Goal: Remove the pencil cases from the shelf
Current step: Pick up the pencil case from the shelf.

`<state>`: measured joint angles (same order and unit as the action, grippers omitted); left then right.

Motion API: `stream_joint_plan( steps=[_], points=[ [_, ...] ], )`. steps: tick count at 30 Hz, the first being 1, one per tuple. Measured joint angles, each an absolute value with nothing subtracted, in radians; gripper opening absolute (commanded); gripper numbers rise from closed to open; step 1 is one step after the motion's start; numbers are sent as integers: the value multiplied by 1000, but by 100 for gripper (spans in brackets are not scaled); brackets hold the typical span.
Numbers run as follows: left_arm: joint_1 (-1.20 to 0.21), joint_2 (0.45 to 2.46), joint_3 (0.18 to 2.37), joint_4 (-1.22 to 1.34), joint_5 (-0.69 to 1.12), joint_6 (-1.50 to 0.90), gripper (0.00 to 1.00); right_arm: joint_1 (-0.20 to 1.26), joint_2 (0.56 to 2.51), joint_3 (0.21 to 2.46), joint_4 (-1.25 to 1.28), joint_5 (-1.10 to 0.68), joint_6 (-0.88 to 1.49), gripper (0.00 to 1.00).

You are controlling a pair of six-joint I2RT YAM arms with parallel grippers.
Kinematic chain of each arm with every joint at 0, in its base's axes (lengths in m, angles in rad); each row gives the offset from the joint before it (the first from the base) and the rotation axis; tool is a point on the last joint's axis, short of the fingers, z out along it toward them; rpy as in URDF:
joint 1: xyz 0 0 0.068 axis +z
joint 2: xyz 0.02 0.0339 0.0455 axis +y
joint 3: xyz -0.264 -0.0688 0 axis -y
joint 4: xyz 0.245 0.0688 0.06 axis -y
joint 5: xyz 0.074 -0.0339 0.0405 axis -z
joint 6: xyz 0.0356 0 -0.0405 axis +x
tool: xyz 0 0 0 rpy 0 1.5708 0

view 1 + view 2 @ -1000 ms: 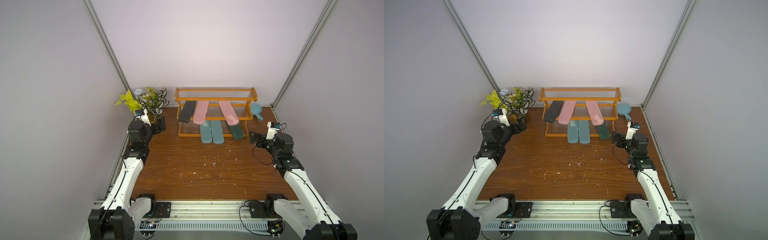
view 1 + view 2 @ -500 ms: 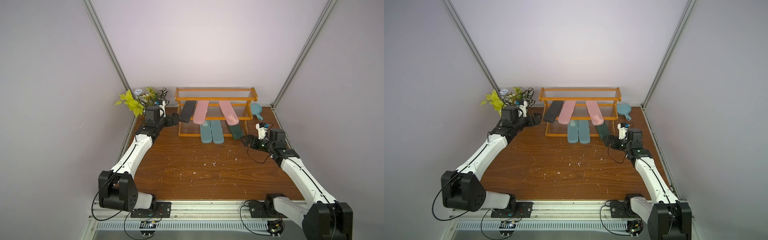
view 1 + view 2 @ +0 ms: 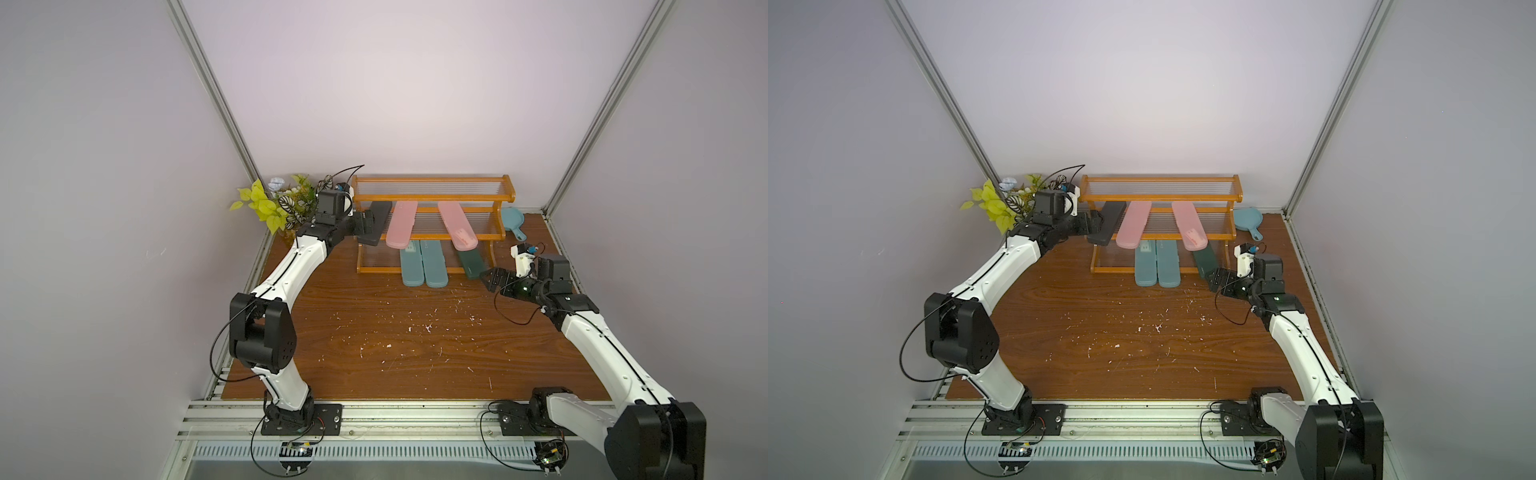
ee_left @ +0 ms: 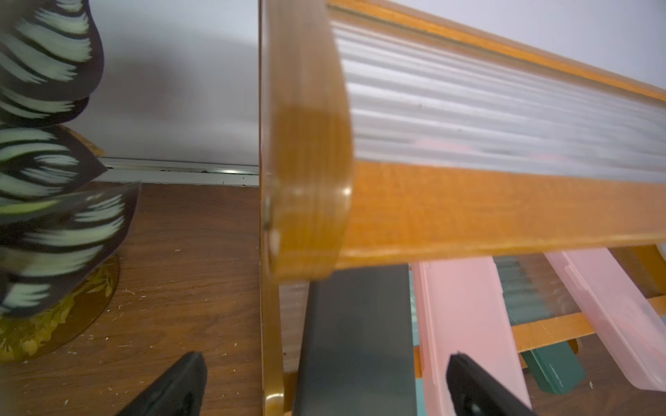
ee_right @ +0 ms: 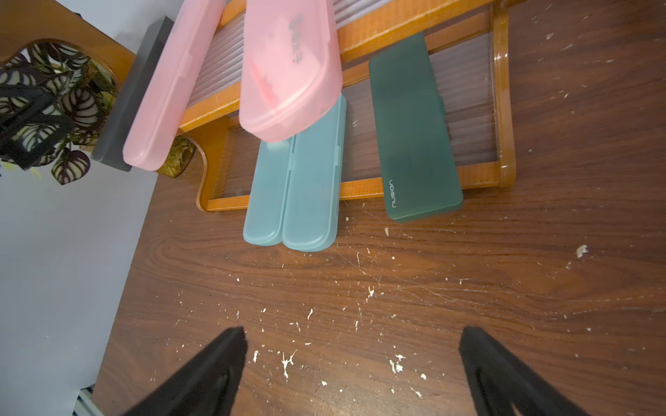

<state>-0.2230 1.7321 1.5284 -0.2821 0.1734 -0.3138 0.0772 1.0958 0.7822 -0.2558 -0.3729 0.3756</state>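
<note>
The orange-brown shelf (image 3: 432, 194) (image 3: 1160, 192) stands at the back of the table. A black pencil case (image 3: 379, 216) (image 4: 356, 342) and two pink ones (image 3: 402, 224) (image 3: 457, 226) lean on its middle tier. Two teal cases (image 3: 411, 266) (image 5: 293, 194) and a dark green one (image 3: 469, 264) (image 5: 414, 133) lie on the bottom tier, ends poking out. My left gripper (image 3: 365, 226) (image 4: 326, 360) is open, nearing the black case's near end. My right gripper (image 3: 490, 280) (image 5: 354, 334) is open and empty, well above the table just short of the green case.
A potted plant (image 3: 282, 203) stands just left of the shelf, close behind my left wrist. A small blue pan (image 3: 512, 220) lies right of the shelf by the wall. White crumbs (image 3: 415, 324) dot the wooden table. Walls close in on both sides.
My left arm has stretched forward from the table's left edge until its gripper neared the black case. My right gripper has moved in toward the green case. Both stayed open.
</note>
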Motion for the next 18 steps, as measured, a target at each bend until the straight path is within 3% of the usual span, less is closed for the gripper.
stream_joint_plan(
  steps=[18],
  points=[
    [-289, 1800, 1576, -341, 124, -317, 97, 78, 1096, 783, -256, -344, 375, 99]
  ],
)
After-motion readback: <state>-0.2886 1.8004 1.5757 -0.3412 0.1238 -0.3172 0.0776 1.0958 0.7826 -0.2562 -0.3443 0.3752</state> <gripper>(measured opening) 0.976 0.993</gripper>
